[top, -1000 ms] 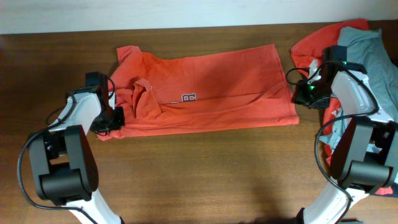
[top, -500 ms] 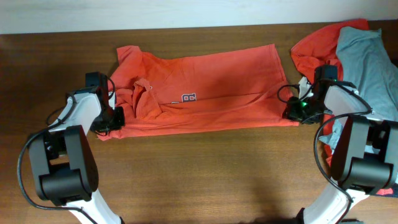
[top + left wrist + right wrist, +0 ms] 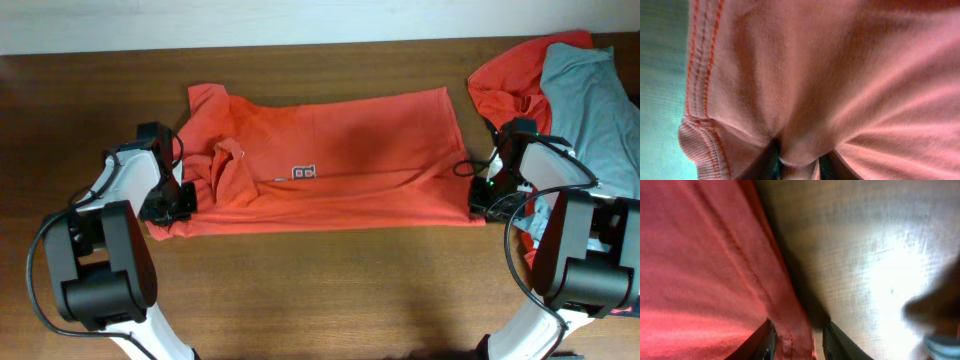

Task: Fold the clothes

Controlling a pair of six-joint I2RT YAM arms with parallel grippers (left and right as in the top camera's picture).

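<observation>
Toward the far edge of the counter (image 3: 320,290) the orange-red shirt (image 3: 340,150) lies spread, left gripper (image 3: 179,202) clamped on its sleeve end, right gripper (image 3: 479,203) seemingly pinching the hem, which may slip under uneven pulling.

One T-shirt (image 3: 350,170) lies spread flat across the middle of the table (image 3: 320,290), nearer the far edge than the near one. Its collar (image 3: 225,160) points to the left and its hem to the right, and the chest print (image 3: 304,172) sits just right of the collar. The left gripper (image 3: 172,203) pinches the shirt's near left corner and the right gripper (image 3: 480,200) pinches its near right corner, with the cloth running between them. At the table's far right end, just beside the hem but apart from it, sits a heap in which an upper T-shirt (image 3: 592,95) lies over a lower T-shirt (image 3: 502,72). The right arm (image 3: 560,170) stands in front of that heap.
</observation>
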